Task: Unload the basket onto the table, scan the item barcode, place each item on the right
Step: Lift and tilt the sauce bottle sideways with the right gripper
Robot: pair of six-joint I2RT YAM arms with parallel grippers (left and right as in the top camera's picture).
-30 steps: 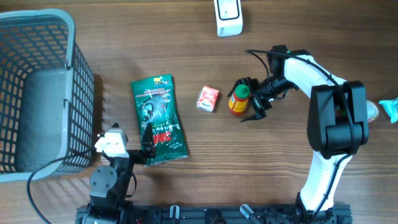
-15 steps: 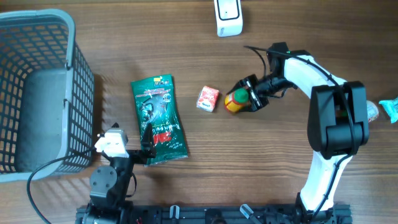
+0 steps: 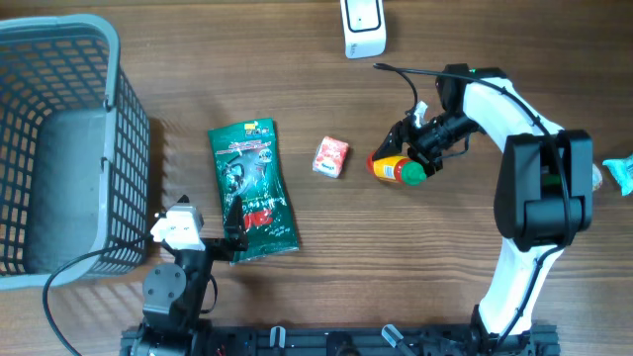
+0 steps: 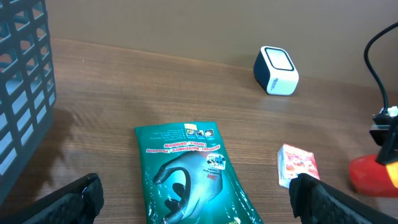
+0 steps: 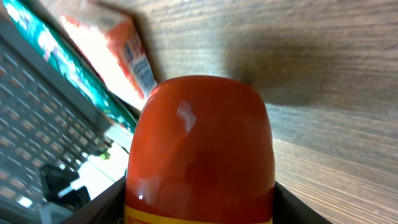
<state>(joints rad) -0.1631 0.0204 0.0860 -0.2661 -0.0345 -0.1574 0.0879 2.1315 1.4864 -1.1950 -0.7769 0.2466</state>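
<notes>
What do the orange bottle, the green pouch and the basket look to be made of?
Orange bottle: likely glossy plastic, going by the sharp highlights on a smooth, rounded wall.
Green pouch: seemingly printed plastic film. It has a faint sheen and lies thin and flat.
Basket: probably moulded matte grey plastic, with a uniform lattice of square openings.

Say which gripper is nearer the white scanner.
Right. The right gripper holds the orange bottle short of the scanner; the left gripper is farther, at the green packet.
</notes>
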